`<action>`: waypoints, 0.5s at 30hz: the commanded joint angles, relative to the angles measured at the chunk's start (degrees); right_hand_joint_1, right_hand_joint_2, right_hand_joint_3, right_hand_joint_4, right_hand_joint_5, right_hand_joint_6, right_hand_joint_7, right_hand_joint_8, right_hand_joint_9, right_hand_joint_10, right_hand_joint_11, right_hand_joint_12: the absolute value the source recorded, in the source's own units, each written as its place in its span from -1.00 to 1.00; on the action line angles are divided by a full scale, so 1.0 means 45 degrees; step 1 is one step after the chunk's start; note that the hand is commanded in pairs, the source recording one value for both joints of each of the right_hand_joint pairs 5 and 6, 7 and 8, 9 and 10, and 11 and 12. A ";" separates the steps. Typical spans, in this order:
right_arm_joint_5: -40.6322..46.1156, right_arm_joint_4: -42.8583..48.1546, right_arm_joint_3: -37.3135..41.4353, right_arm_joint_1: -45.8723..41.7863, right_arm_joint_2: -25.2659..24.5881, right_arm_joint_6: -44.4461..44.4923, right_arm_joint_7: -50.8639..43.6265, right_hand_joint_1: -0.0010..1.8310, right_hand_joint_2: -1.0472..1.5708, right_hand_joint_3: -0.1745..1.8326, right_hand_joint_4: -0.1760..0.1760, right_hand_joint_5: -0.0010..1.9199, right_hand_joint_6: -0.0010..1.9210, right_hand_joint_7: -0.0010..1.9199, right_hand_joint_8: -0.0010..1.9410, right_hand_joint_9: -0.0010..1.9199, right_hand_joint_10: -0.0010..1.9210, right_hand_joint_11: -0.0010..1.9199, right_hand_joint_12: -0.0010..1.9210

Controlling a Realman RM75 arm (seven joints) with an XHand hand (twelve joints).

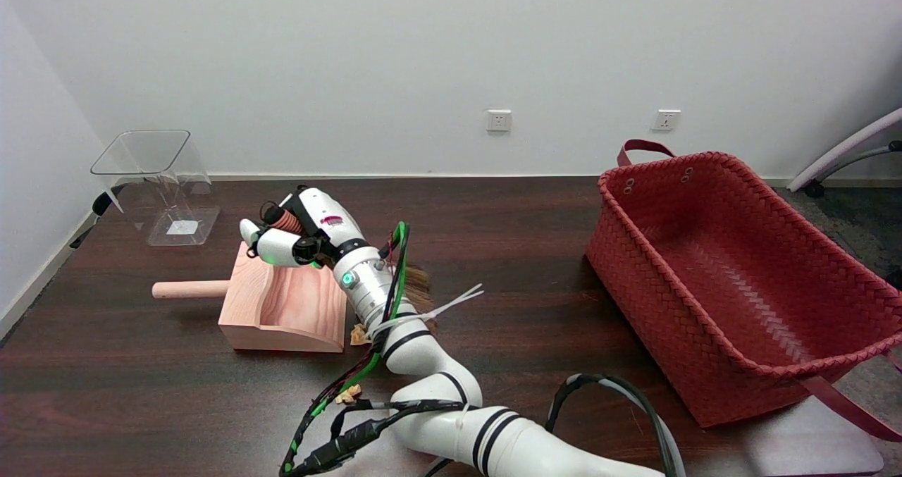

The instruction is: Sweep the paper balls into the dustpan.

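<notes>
A dark wooden surface (211, 406) fills the lower part of the scene, with a white wall behind it. The robot's right arm (423, 364) comes in from about five o'clock and bends up toward ten o'clock, trailing black and green cables. Its right hand (299, 234) hangs over the far right corner of a pale wooden dustpan (282, 308), and the fingers (271, 248) are curled tightly around a reddish-brown handle (284, 220), which pokes out at the top of the fist. Brown broom bristles (419, 283) show just behind the forearm, at the dustpan's three o'clock side, low to the surface. The dustpan sits left of centre, its round handle pointing to nine o'clock and its open mouth facing three o'clock. A small crumpled paper ball (358, 334) lies on the surface just beside the dustpan's near right corner, partly hidden by the arm; a second scrap of similar colour (345, 394) sits lower, among the cables, and I cannot tell whether it is paper. At ten o'clock, near the wall, stands a clear plastic container (158, 181). At three o'clock, well apart from the dustpan, is a large red woven basket (740, 280) with strap handles.
</notes>
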 commanded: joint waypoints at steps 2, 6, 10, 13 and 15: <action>0.0698 -0.2068 0.0150 0.1514 -0.0212 0.0905 -0.0940 -0.06 0.81 -0.28 0.00 1.00 1.00 1.00 0.98 1.00 1.00 1.00 1.00; 0.1401 -0.2364 0.0130 0.1825 -0.0440 0.1294 -0.0895 -0.09 0.84 -0.29 0.00 1.00 1.00 1.00 0.98 1.00 1.00 1.00 1.00; 0.1918 -0.2283 0.0072 0.1946 -0.0657 0.1523 -0.0847 -0.12 0.87 -0.33 0.00 1.00 1.00 1.00 0.98 1.00 1.00 1.00 1.00; 0.2061 -0.2204 0.0038 0.2021 -0.0855 0.1521 -0.0571 -0.13 0.88 -0.37 0.00 1.00 1.00 1.00 0.98 1.00 1.00 1.00 1.00; 0.2061 -0.2204 0.0006 0.2106 -0.0972 0.1467 -0.0286 -0.14 0.89 -0.39 0.00 1.00 1.00 1.00 0.98 1.00 1.00 1.00 1.00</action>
